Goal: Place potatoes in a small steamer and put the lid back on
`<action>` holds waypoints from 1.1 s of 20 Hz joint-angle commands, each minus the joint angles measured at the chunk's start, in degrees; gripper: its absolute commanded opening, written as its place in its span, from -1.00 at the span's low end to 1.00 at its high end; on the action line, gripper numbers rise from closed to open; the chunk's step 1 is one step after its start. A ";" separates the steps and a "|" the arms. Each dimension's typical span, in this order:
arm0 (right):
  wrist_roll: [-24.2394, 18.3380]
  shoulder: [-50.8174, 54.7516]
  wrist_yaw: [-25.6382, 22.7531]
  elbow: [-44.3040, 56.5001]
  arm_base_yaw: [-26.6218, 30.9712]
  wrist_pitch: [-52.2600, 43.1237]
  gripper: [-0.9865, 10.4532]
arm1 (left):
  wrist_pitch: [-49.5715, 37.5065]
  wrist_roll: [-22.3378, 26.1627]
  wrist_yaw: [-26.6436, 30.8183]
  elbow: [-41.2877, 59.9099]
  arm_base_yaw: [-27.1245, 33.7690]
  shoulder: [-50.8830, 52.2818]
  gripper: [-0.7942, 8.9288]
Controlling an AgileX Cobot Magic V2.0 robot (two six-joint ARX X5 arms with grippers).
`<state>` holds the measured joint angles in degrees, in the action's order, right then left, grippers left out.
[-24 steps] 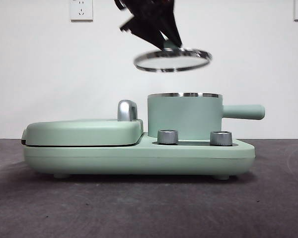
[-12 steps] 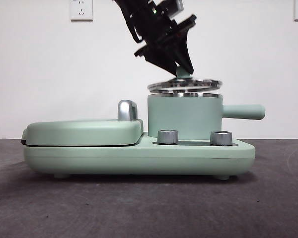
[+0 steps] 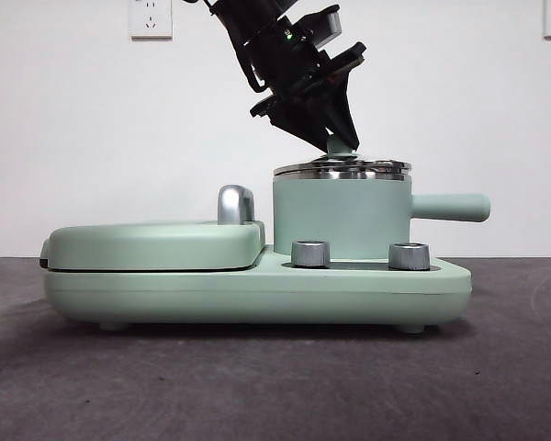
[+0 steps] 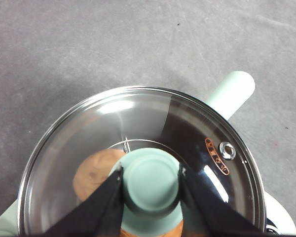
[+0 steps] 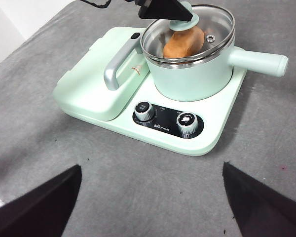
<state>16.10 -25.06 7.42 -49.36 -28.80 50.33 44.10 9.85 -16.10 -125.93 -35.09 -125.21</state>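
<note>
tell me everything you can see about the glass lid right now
The lid is a round clear-glass disc with a shiny steel rim, a small steam vent near its edge and a mint-green knob on top. It sits level on the small steamer, rim on rim. The left gripper clamps the knob between its black jaws. The potato shows through the glass.
</note>
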 commanded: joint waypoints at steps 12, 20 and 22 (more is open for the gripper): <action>1.49 -0.20 -0.07 -0.31 -0.33 -0.61 -0.03 | 0.13 3.63 1.33 -1.84 -1.44 -1.51 -0.82; 1.49 -0.20 -0.04 -0.31 -0.33 -0.59 -0.03 | 0.46 4.26 4.92 -1.84 -2.34 -2.34 -0.82; 1.49 -0.20 0.00 -0.31 -0.33 -0.59 -0.03 | 0.48 3.82 4.92 -1.84 -2.32 -2.34 -0.77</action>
<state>16.97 -25.06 7.42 -49.36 -28.77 50.33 44.75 12.53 -11.75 -126.10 -36.84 -125.32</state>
